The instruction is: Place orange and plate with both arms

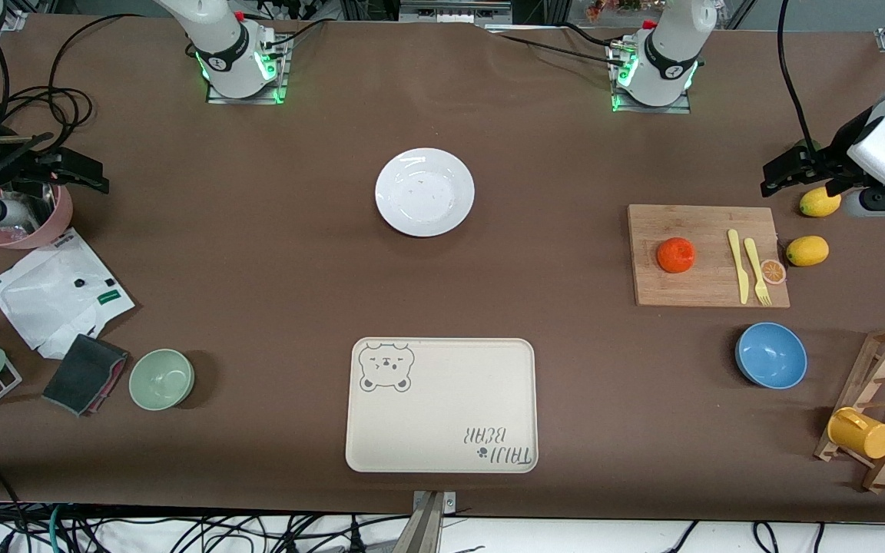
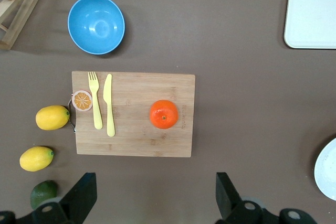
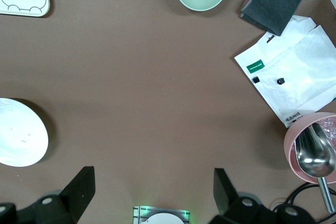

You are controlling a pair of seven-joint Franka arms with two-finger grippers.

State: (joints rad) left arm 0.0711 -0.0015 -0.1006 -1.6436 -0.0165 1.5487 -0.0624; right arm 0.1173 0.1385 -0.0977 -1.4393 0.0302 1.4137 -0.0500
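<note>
So you are starting from nothing: both the left gripper (image 2: pixel 152 195) and right gripper (image 3: pixel 152 192) are hanging wide open and empty, the orange (image 1: pixel 676 255) is sitting on the cutting board (image 1: pixel 707 230), and the plate (image 1: pixel 425 192) is lying mid-table.

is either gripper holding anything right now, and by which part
Nothing is held. The left gripper and right gripper are both open and empty; the orange sits on the cutting board, the plate on the table.
</note>
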